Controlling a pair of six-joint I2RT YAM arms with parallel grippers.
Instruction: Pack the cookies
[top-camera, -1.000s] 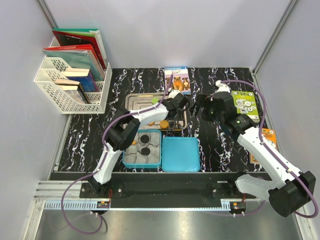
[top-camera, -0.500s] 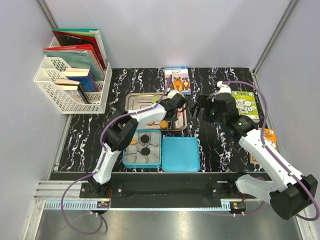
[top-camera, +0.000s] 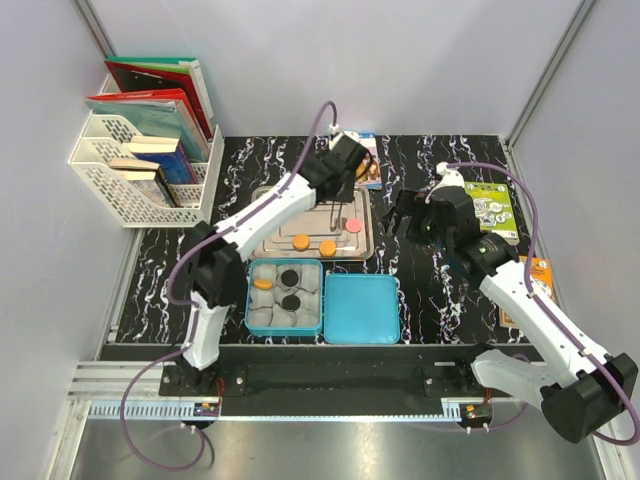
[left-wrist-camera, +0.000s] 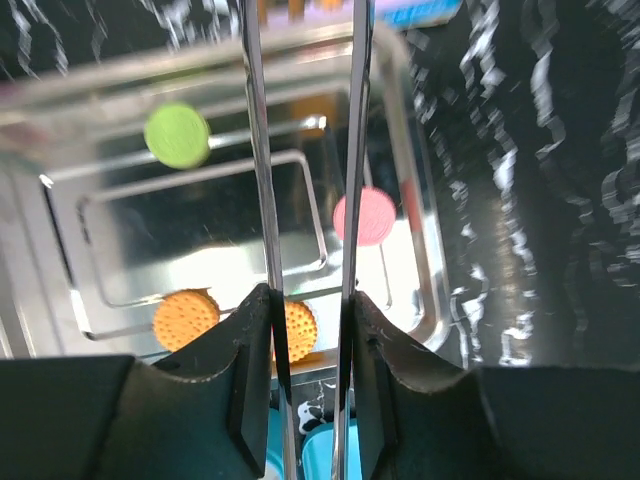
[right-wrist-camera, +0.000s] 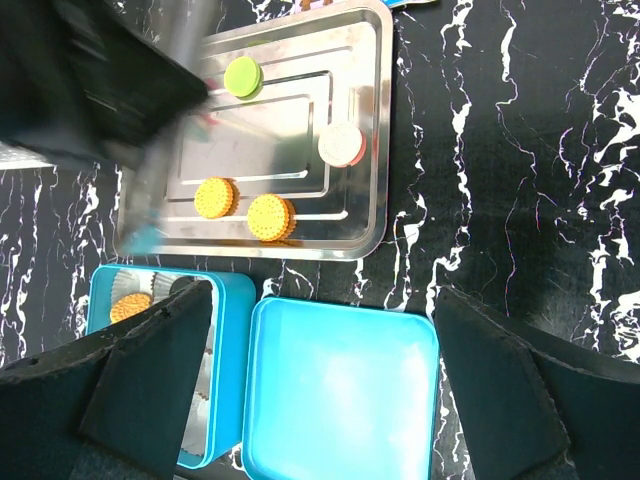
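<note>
A steel tray (top-camera: 268, 243) holds two orange cookies (top-camera: 299, 240) (top-camera: 327, 246), a pink one (top-camera: 352, 226) and a green one (right-wrist-camera: 242, 75). All four also show in the left wrist view: green (left-wrist-camera: 177, 135), pink (left-wrist-camera: 365, 215), orange (left-wrist-camera: 186, 318). The open blue box (top-camera: 250, 300) of grey paper cups holds two black cookies (top-camera: 288, 277) and an orange one (top-camera: 263, 284). My left gripper (top-camera: 340, 185) (left-wrist-camera: 310, 300) is raised over the tray's far side, shut on thin metal tongs (left-wrist-camera: 258, 150). My right gripper (top-camera: 410, 215) (right-wrist-camera: 320, 330) is wide open and empty above the bare table right of the tray.
The blue lid (top-camera: 362, 308) lies right of the box. A dog-picture book (top-camera: 362, 150) lies behind the tray. A green packet (top-camera: 490, 208) and an orange one (top-camera: 538, 275) lie at the right. A white rack of books (top-camera: 140, 150) stands at the far left.
My left gripper with the tongs has risen and swung from the tray's near right corner to its far side, uncovering the pink cookie. The right arm has barely moved.
</note>
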